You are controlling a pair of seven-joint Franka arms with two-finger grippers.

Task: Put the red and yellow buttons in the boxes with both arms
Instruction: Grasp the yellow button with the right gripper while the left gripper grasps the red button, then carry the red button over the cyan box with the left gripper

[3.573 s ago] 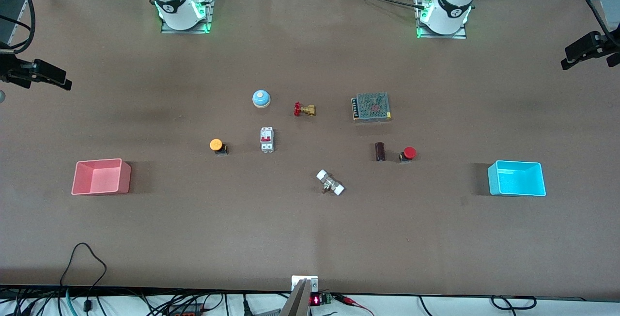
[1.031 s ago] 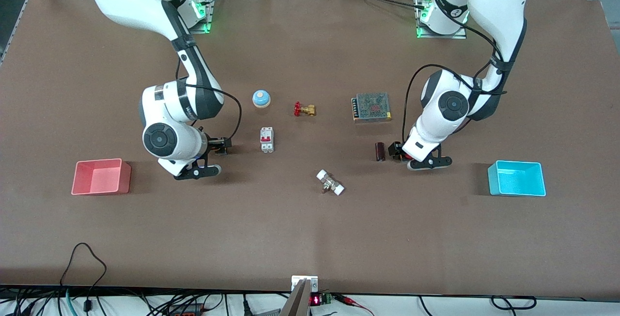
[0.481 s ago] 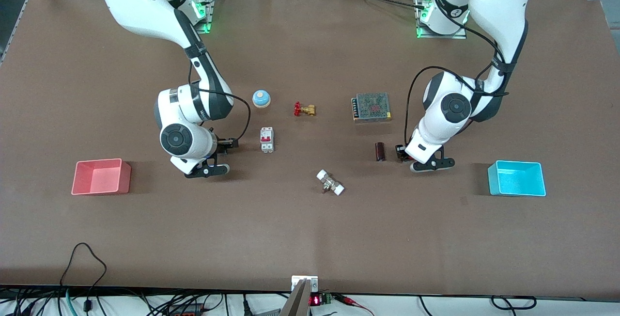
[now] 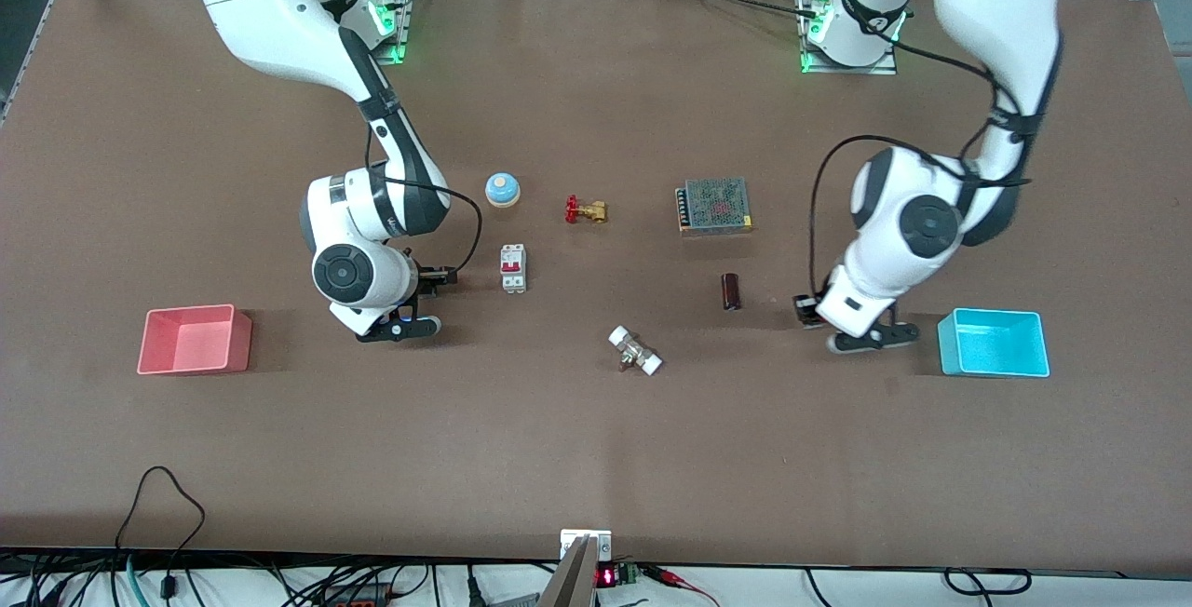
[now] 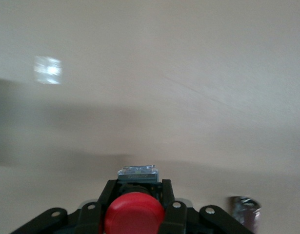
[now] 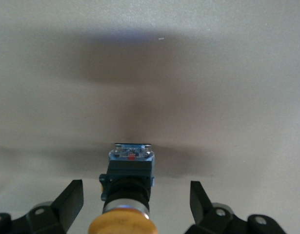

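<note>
Near the desk's middle, toward the left arm's end: red button [image 5: 134, 213], pinched between the fingers of the left gripper [image 5: 134, 207], over bare desk between the dark cylinder [image 4: 731, 291] and the cyan box [image 4: 993, 343].
Toward the right arm's end: yellow button [image 6: 126, 195] lies on the desk between the spread fingers [image 6: 68, 202] of the right gripper [image 6: 135, 202], which are well clear of it on both sides.
Boxes: pink box [image 4: 195, 339] sits near the right arm's end of the desk, and the cyan one near the left arm's end; both look empty.
Progress: I judge neither button delivered. Red seems grasped and on its way to the cyan box. Yellow is not yet gripped; closing, lifting and carrying remain.
Front view only: both boxes, and the bystanders in the desk's middle: bell [image 4: 502, 189], breaker [image 4: 513, 267], valve [image 4: 585, 209], power supply [image 4: 714, 206], white-ended fitting [image 4: 635, 351]. It hides both buttons under the wrists.
Wrist views only: the red cap clamped in the left fingers, and the yellow cap with its black body unclamped on the desk.
</note>
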